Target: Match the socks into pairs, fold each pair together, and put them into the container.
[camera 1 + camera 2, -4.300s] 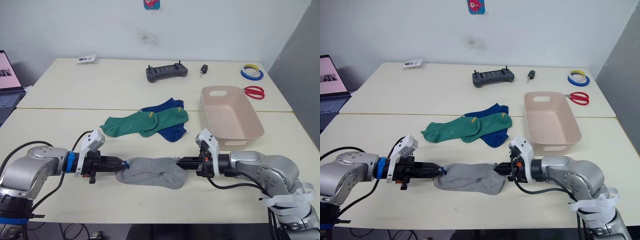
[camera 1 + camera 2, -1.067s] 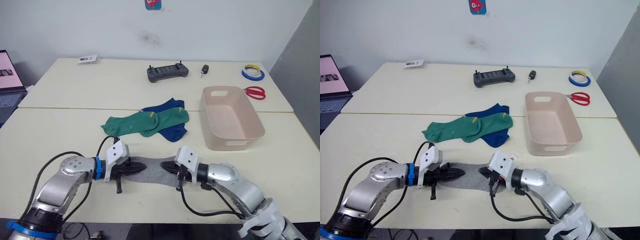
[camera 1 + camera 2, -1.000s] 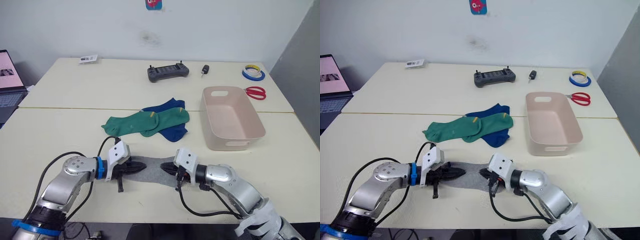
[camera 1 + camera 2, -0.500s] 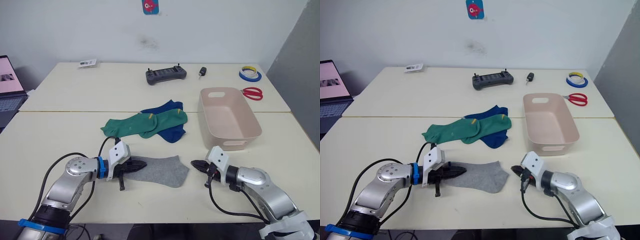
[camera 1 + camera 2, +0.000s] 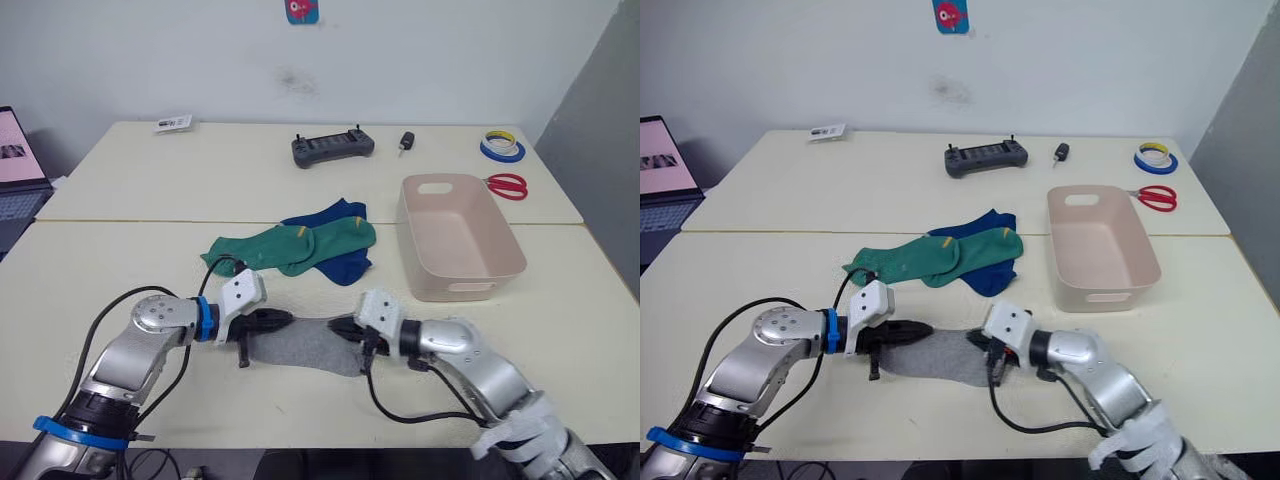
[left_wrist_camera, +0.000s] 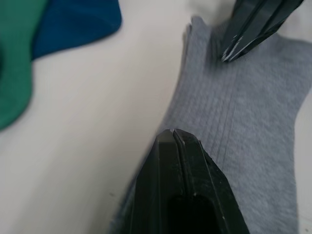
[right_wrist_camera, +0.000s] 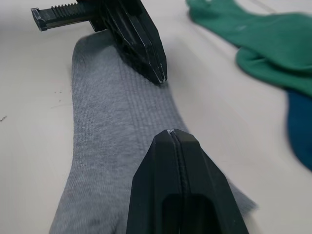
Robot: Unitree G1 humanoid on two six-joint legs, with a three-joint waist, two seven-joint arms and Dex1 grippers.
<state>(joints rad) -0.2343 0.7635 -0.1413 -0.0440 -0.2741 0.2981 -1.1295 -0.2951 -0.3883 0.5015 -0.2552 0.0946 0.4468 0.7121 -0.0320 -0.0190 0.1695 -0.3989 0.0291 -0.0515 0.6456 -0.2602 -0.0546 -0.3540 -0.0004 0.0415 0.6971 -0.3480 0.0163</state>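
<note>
Left gripper [image 5: 283, 320] sits with its fingers pressed together, tip resting on one end of the grey socks [image 5: 305, 343]; I see no cloth between the fingers in the left wrist view. Right gripper [image 5: 343, 328] is likewise closed to a point, tip down on the opposite end of the same grey cloth. The two tips face each other across it, close but apart.

I note the near table [image 5: 100, 270] carries everything of the task. Container [image 5: 505, 260] stands on my right side of it, open side up, nothing visible inside. Grey socks lie flat near the front edge, stacked so I cannot separate the two by eye. Green socks [image 5: 285, 247] lie further back, overlapping, on top of the blue socks [image 5: 345, 262], of which only parts show.

On the far table [image 5: 230, 165]: a grey handheld controller [image 5: 333, 148], red scissors [image 5: 508, 184], tape rolls [image 5: 501, 146], a small black key fob [image 5: 405, 142], a card [image 5: 173, 123]. Laptop [image 5: 18, 160] at far left.
</note>
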